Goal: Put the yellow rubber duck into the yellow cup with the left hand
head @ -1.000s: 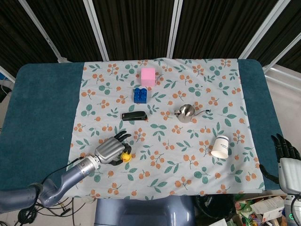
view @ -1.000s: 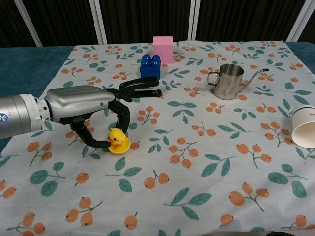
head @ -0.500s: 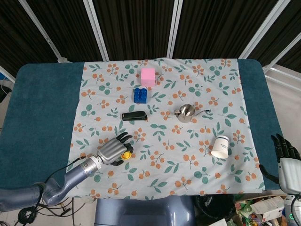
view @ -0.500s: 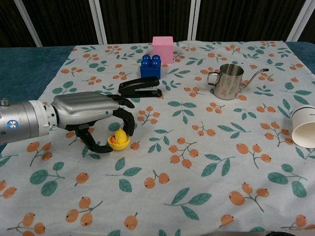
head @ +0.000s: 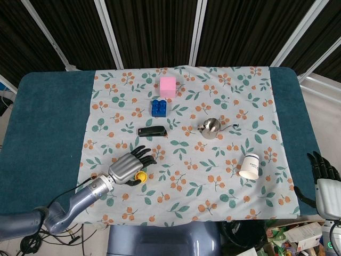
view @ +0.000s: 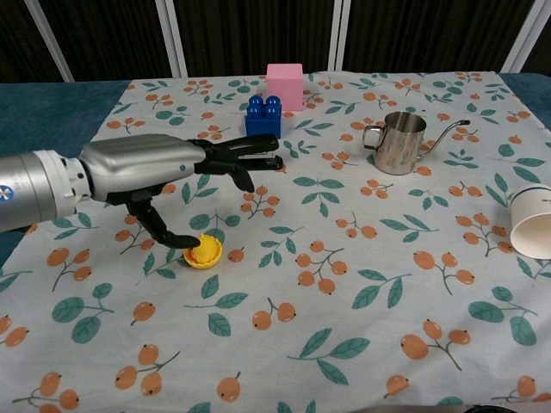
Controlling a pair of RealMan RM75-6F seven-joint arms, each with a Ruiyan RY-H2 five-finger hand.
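Note:
A small, low yellow cup sits on the floral cloth at the front left. An orange and yellow bit of the rubber duck shows just above its rim; the rest of the duck is hidden inside. My left hand hovers over and behind the cup with its fingers stretched out and apart. Its thumb tip touches the cup's left rim, and nothing is held. In the head view the cup peeks out beside the left hand. My right hand hangs off the table's right edge with its fingers apart and empty.
A black stapler lies just behind the left fingers. Further back stand a blue brick and a pink block. A steel pitcher stands right of centre, and a white paper cup lies on its side at the right edge.
The left hand's fingers have uncurled and lifted off the duck. The duck, upright with its head showing before, now sits low in the cup. The right hand has not moved.

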